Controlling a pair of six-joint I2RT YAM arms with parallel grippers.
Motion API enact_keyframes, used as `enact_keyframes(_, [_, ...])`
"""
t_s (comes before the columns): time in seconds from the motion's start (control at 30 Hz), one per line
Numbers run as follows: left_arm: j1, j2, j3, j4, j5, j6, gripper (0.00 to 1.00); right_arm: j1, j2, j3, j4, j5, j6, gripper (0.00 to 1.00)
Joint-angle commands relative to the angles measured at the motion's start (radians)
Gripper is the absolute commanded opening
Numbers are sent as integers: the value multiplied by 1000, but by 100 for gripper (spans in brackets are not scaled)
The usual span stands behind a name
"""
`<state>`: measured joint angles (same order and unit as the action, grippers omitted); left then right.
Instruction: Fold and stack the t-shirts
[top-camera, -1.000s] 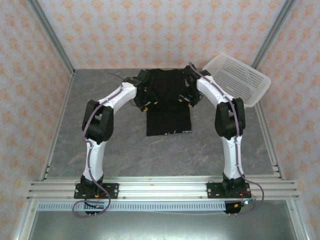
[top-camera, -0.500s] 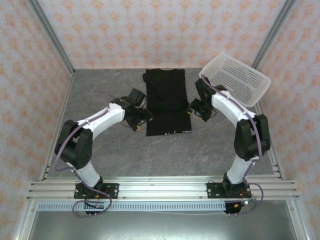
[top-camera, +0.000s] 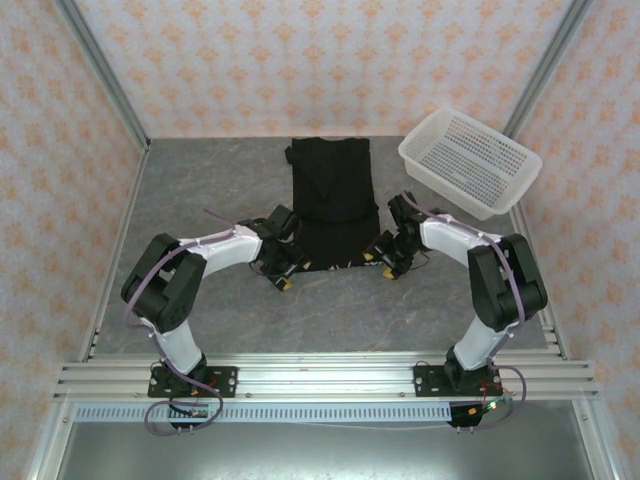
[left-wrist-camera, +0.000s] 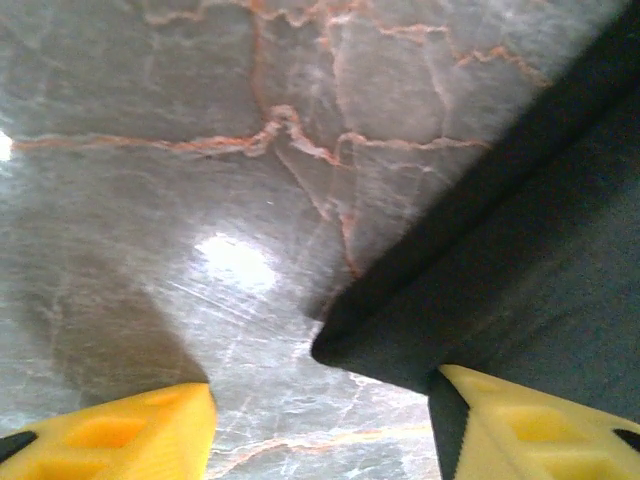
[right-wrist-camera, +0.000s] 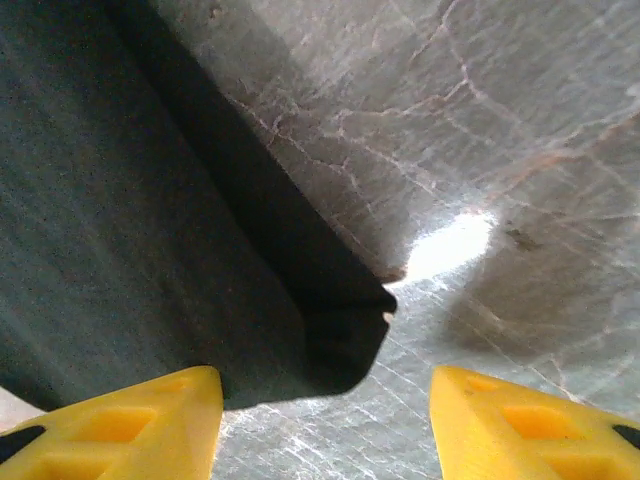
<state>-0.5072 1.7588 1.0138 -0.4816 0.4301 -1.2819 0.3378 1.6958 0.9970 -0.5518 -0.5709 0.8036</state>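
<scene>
While both arms reach in low at the near end of the shirt (top-camera: 332, 205), the step in hand looks like a pinch of its two near corners, ready for a fold away toward its far end. The shirt lies flat on the table (top-camera: 200, 200) as a long black strip, plain side up, with a thin sliver of print along its near hem. The left gripper (top-camera: 283, 272) sits at the shirt's near left corner and the right gripper (top-camera: 386, 265) at its near right corner. Each is spread wide and holds nothing. In the left wrist view the rounded corner of the shirt (left-wrist-camera: 520, 260) lies between the yellow fingers of the left gripper (left-wrist-camera: 320, 425), one of them over the cloth. In the right wrist view the other corner (right-wrist-camera: 120, 220) sits likewise inside the right gripper (right-wrist-camera: 320, 415). To do this well, each gripper should probably go down until one finger slips under the corner. Each should then close on every layer, since the edge looks doubled and a shallow bite could take the top ply alone. The two should lift together and level, so that the strip does not skew and its side edges stay in line when laid over. A white basket (top-camera: 470, 160) stands beside the shirt's far right corner, near it but apart, and should not meet the fold. The right arm must only keep its elbow from swinging out toward it.
</scene>
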Motion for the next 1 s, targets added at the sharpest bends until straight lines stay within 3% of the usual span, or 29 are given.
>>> enact_keyframes(0.0, [-5,99,14,211,-21,-37,47,2,38,-17,69,2,39,50])
enact_keyframes(0.23, [25,139,91,245,-81,-30,17,0,101,130,13,84,-10,12])
enact_keyframes(0.37, [50,105,165,193,-119,-1,0,-1,110,271,-91,111,-51,1])
enact_keyframes(0.73, [156,-50,543,-93,-192,159,0,-36,126,718,-300,162,-73,0])
enact_keyframes(0.83, [146,-69,503,-109,-151,165,0,-35,138,740,-333,118,-66,0])
enact_keyframes(0.97, [117,-151,312,-93,-143,146,0,-16,82,567,-310,64,-43,0])
